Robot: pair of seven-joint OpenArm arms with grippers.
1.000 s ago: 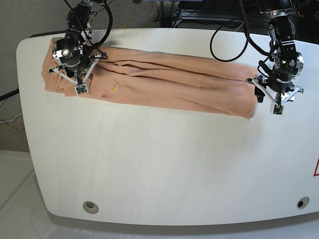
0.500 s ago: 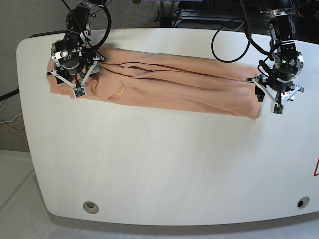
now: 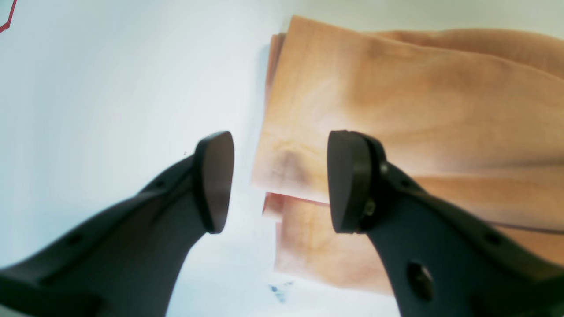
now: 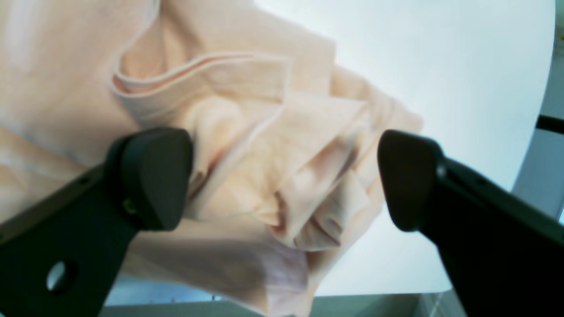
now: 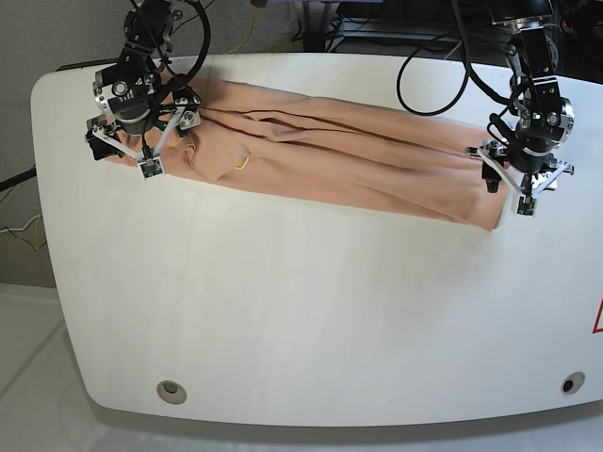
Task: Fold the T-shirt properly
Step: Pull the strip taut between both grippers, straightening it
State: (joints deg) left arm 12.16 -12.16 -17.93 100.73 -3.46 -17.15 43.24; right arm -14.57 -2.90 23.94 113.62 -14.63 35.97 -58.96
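The peach T-shirt lies folded lengthwise as a long strip across the back of the white table. My right gripper hovers over its bunched left end, close to the table's corner. In the right wrist view the right gripper stands wide open, with crumpled T-shirt fabric loose beneath and between the fingers. My left gripper is at the strip's right end. In the left wrist view the left gripper is open above the flat layered edge of the T-shirt, and it holds nothing.
Black cables hang over the table's back edge. Two round holes sit near the front edge. A red marking lies at the right edge. The table's rounded corner is right beside the shirt's left end.
My right gripper has opened wide, let go of the shirt's left end and drawn slightly back. That end now lies loose and bunched. The left gripper has barely moved.
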